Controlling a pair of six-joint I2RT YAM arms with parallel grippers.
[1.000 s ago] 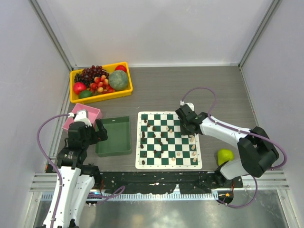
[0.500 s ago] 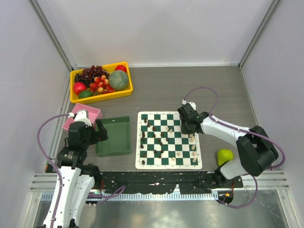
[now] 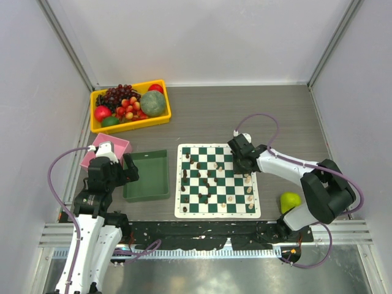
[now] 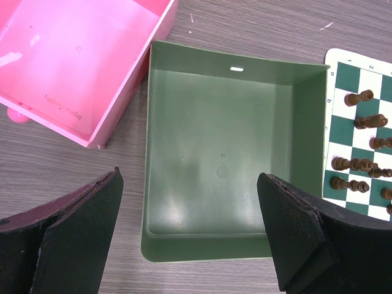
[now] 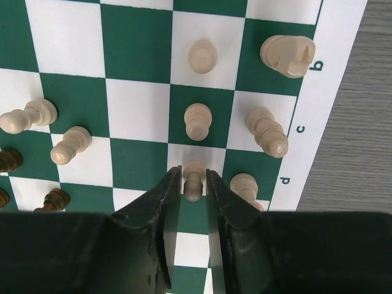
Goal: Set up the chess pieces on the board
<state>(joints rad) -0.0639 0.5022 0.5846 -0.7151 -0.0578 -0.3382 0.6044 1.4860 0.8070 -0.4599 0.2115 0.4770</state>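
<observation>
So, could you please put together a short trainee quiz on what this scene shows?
1. True or false: the left pincer is open and empty.
2. The chess piece standing inside the right pincer is: A cream, B dark brown, C red.
3. What does the yellow bin hold?
Key: 1 true; 2 A; 3 fruit.

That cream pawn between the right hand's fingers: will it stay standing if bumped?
Probably not: the cream pawn at the right hand looks tall on a small base, so it likely tips. Its round shape may then roll into the close neighbouring pawn. It looks rigid and light.
</observation>
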